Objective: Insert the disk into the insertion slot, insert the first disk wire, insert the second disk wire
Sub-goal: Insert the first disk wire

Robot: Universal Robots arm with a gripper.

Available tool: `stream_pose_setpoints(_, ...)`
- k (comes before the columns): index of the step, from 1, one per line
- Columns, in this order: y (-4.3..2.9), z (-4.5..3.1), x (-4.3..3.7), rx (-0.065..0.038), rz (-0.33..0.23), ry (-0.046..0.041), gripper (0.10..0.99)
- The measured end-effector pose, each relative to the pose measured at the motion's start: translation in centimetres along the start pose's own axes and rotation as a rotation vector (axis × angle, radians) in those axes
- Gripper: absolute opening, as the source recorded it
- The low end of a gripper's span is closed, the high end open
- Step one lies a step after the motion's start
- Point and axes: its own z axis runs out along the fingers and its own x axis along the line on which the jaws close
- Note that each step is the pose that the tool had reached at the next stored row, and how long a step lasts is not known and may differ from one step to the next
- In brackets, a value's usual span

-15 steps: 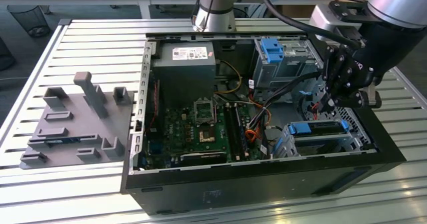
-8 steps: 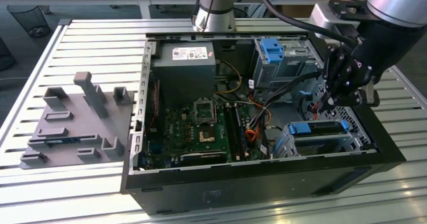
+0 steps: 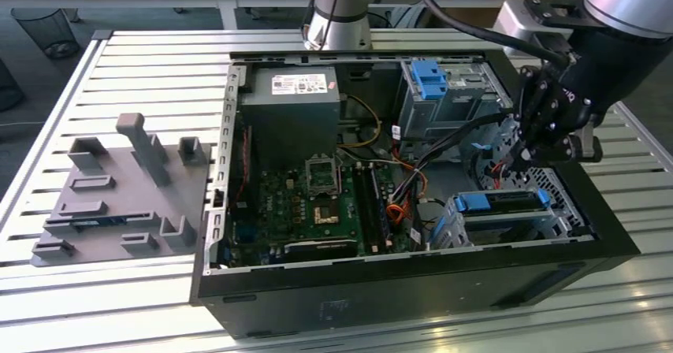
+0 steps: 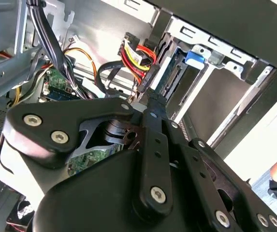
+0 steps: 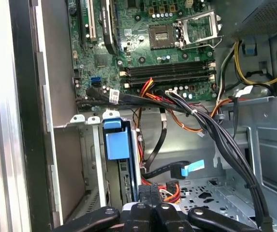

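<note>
Black jointed-metal gripper (image 5: 151, 189), fingers pinched together at a black plastic plug (image 4: 146, 81) on red-yellow wires (grip unclear), just by flat silver disk (image 3: 503, 203) w/ glossy blue carrier, seated in perforated silver insertion slot (image 3: 455, 225).

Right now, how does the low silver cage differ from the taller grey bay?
The low silver cage holds the blue-framed disk, which spans its width; the taller grey bay shows a smaller upright blue tab. In the exterior view the low cage sits nearer the camera, the tall bay farther back. The gripper hangs nearer the low cage. Both are metal.
</note>
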Motion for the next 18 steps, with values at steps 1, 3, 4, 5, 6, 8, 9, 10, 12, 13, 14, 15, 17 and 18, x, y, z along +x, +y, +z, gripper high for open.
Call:
stream_pose_setpoints(1,-0.11,0.0,-0.02,0.0,0.0,0.0,0.106)
stream_pose_setpoints(3,-0.36,0.0,-0.14,0.0,-0.001,-0.0002,0.106)
stream_pose_setpoints(4,-0.44,0.0,-0.21,0.0,-0.001,-0.0002,0.106)
stream_pose_setpoints(5,-0.49,-0.01,-0.3,0.0,-0.001,-0.0001,0.106)
stream_pose_setpoints(6,-0.53,0.0,-0.4,0.0,0.002,-0.0001,0.106)
stream_pose_setpoints(8,-0.59,-0.01,-0.52,0.0,0.013,-0.0002,0.106)
stream_pose_setpoints(9,-0.61,-0.01,-0.58,0.0,0.018,-0.0004,0.106)
stream_pose_setpoints(10,-0.64,-0.01,-0.65,0.0,0.024,-0.0004,0.114)
stream_pose_setpoints(12,-0.7,0.0,-0.76,0.0,0.035,-0.0006,0.173)
stream_pose_setpoints(13,-0.8,0.01,-0.81,0.0,0.041,-0.0006,0.173)
stream_pose_setpoints(14,-0.82,0.01,-0.82,0.0,0.042,-0.0006,0.173)
stream_pose_setpoints(15,-0.85,0.02,-0.82,0.0,0.043,-0.0006,0.173)
stream_pose_setpoints(17,-0.85,0.08,-0.82,0.0,0.043,-0.0007,0.188)
stream_pose_setpoints(18,-0.85,0.11,-0.82,0.0,0.044,-0.0008,0.247)
